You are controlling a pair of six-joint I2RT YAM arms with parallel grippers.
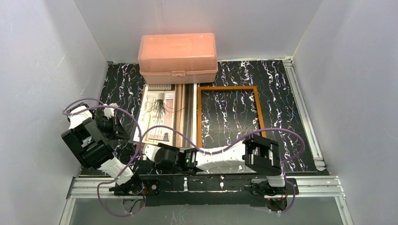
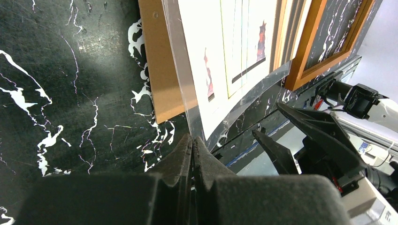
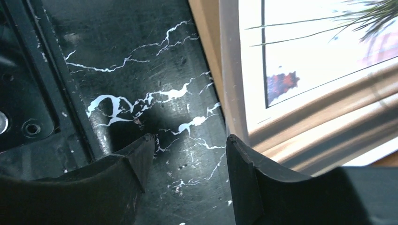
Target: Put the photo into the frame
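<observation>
We count one pink translucent plastic box [image 1: 177, 57], one glossy rectangular photo [image 1: 162, 117], one orange-brown wooden frame [image 1: 227, 87], one brown backing board [image 2: 159, 70] and one clear sheet [image 2: 183, 84].

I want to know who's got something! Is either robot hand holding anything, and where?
The left gripper looks pinched shut on the near corner of the clear transparent plastic sheet. The right gripper is open, holding nothing.

Overhead cam, close wrist cams, all share photo [image 1: 162, 112].
</observation>
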